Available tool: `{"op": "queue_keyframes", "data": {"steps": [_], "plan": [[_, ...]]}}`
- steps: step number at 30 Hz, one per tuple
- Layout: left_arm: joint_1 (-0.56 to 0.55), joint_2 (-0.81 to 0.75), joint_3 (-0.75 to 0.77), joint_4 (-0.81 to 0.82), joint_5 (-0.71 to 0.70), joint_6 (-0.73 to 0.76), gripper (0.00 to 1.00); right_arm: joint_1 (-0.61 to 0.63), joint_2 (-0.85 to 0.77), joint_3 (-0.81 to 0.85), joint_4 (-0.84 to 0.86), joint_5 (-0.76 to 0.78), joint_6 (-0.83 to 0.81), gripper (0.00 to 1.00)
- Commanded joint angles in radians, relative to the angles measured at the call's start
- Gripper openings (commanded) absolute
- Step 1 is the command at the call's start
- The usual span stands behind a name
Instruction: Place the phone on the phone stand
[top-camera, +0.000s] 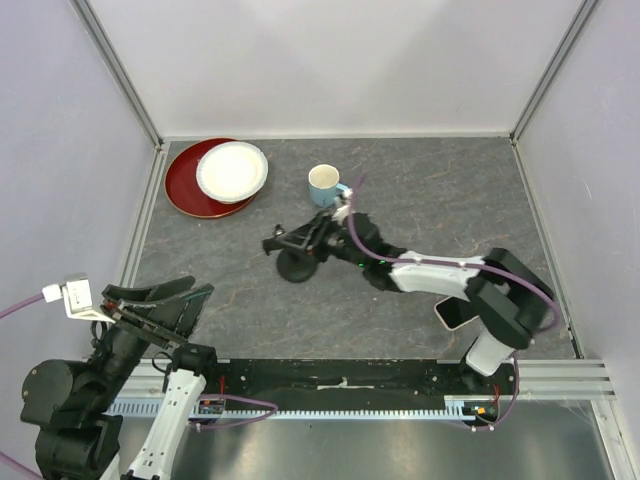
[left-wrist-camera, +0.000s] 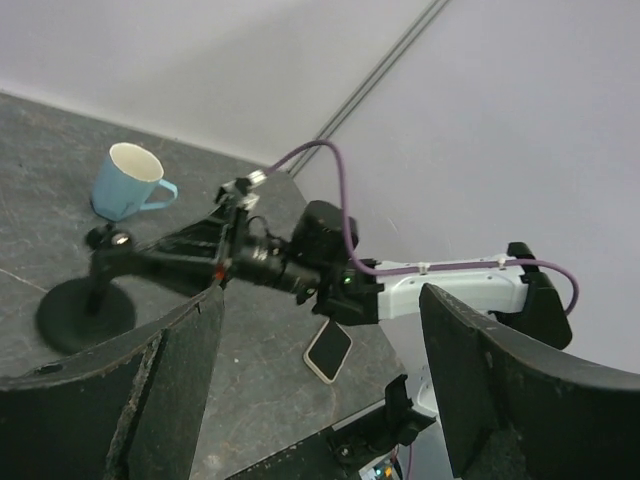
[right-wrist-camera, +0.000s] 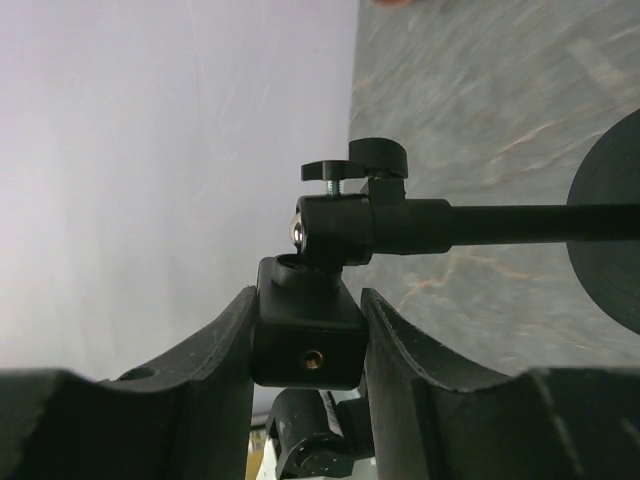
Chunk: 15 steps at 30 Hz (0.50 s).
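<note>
Top view: we log the right gripper (top-camera: 283, 241) clenched on the phone stand (top-camera: 297, 266). The phone (top-camera: 452, 313) lies flat, well right of the stand. The left gripper (top-camera: 195, 292) is released, well left of the stand.
Left wrist: blue mug (left-wrist-camera: 125, 180) behind the stand.
Right wrist: fingers (right-wrist-camera: 220, 370) pinching the stand's head.

Pale blue mug (top-camera: 323, 184), upright on a grey marbled table (top-camera: 450, 190), white inside, handle turned to the right in the top view. Left of the mug and apart from it, a round red plate (top-camera: 185, 195), lying flat. On top of that, a white plate (top-camera: 232, 171), smaller, shifted toward the mug so its rim overhangs the red one on the mug's side. Behind the mug, a pale wall (top-camera: 330, 60). Well in front of the mug, a metal rail (top-camera: 570, 372) along the table's near edge.
</note>
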Motion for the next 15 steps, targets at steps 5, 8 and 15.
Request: {"op": "queue_keyframes", "data": {"steps": [5,8,15], "plan": [[-0.001,-0.004,-0.087,0.067,0.088,-0.077,0.84,-0.188,-0.328,-0.288,0.081,-0.082,-0.053,0.0],[-0.001,-0.001,-0.111,0.078,0.108,-0.091,0.84,-0.224,-0.371,-0.348,0.131,-0.105,-0.019,0.0],[0.001,0.011,-0.191,0.113,0.18,-0.151,0.82,-0.254,-0.314,-0.455,0.456,-0.151,0.173,0.0]]}}
